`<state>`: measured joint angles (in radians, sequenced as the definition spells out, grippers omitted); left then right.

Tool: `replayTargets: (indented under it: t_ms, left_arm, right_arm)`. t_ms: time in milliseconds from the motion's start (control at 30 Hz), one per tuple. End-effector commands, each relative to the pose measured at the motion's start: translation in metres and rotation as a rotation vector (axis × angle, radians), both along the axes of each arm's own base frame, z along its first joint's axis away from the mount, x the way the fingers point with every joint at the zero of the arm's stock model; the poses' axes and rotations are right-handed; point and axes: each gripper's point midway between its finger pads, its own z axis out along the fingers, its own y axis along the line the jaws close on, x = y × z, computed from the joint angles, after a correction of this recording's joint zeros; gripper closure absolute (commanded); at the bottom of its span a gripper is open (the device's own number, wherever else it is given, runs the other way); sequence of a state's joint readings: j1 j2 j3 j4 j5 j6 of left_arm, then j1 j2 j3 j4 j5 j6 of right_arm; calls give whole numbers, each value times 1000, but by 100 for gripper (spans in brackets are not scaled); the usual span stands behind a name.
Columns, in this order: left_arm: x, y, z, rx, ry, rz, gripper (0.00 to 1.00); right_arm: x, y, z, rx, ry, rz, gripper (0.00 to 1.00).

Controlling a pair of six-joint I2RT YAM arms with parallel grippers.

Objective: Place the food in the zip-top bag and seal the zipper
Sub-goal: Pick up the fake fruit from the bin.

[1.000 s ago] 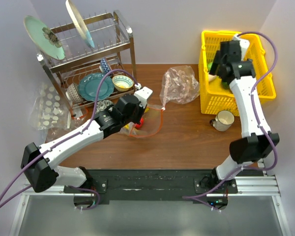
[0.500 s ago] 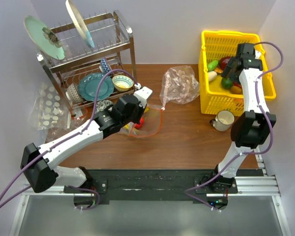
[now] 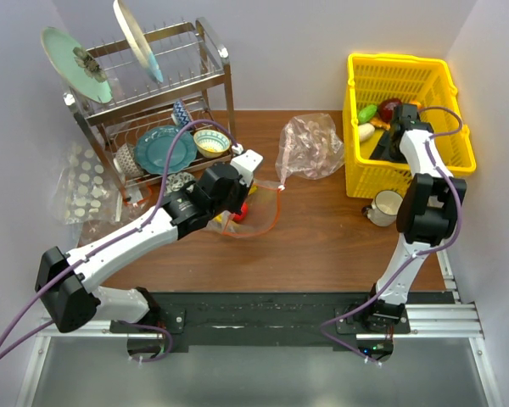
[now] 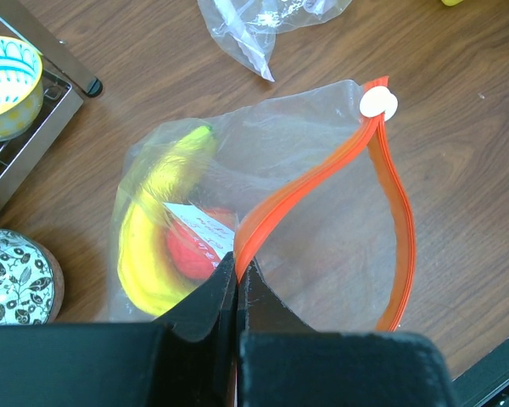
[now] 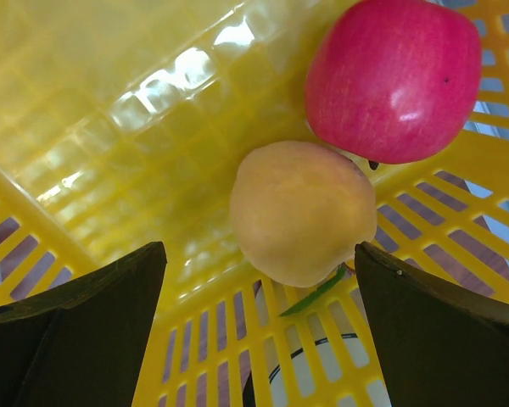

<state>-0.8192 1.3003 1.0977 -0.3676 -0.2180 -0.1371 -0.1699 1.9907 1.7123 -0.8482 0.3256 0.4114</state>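
Yellow basket (image 3: pixel 360 174), far right: our right gripper (image 5: pixel 259 339) has dropped from above the rim to down inside it. Its fingers are spread wide either side of the peach (image 5: pixel 301 222), with the red apple (image 5: pixel 393 78) just beyond, so we judge the next pick is imminent. Left gripper (image 4: pixel 236 284) is pinched on the zipper (image 4: pixel 406 220), holding the zip-top bag (image 4: pixel 322 237) mouth open left of centre; banana (image 4: pixel 148 246) and a red piece (image 4: pixel 187 253) already inside.

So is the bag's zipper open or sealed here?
Open. The zipper strips bow apart in a wide loop, meeting at the white end piece; the left gripper pinches one strip.
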Motion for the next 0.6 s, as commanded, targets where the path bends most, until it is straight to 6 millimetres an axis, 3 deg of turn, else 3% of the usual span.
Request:
replayTargets:
  t_ms: [0, 167, 367, 433, 567]
  left_arm:
    - [3, 4, 16, -25, -53, 9, 100]
    - [3, 2, 15, -26, -52, 5, 100]
    - [3, 3, 15, -24, -53, 6, 100]
    - [3, 4, 15, -23, -54, 10, 100]
    - [3, 5, 15, -21, -54, 13, 100]
  right_arm:
    - [-7, -10, -15, 5, 17, -46, 4]
    - [-9, -16, -37, 15, 49, -64, 7]
    - [-6, -20, -44, 16, 51, -69, 18]
    - [-3, -23, -42, 4, 43, -68, 33]
    - [-2, -25, -46, 7, 57, -73, 40]
